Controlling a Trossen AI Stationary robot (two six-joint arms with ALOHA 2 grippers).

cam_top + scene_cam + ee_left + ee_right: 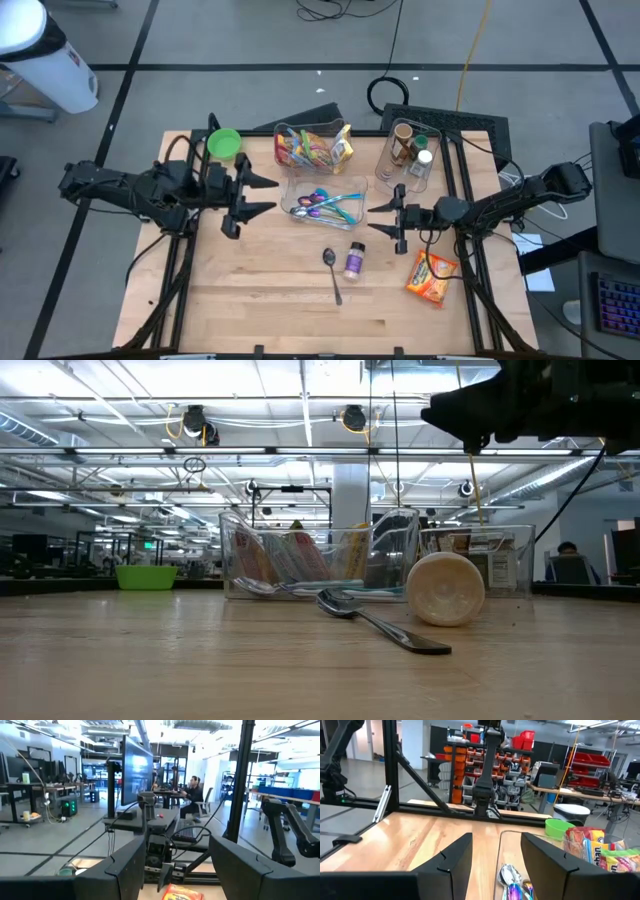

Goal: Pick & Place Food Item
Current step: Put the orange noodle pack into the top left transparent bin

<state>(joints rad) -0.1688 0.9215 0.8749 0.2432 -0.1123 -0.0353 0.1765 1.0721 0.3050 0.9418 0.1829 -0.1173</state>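
both grippers hover above the table with fingers spread, holding nothing: the left gripper point(262, 193) beside the green bowl point(223, 144), the right gripper point(382, 220) near the cutlery bin point(352, 185). the orange snack packet point(432, 277) lies at the table's right edge.

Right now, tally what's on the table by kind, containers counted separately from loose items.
Clear bins: 3, snack bin, spoon bin, bottle bin
Green bowl: 1
Loose metal spoon: 1
Loose small bottle, lying on its side: 1
Loose orange snack packet: 1
Total: 7
Bin contents not counted singly; they overlap too much to separate.
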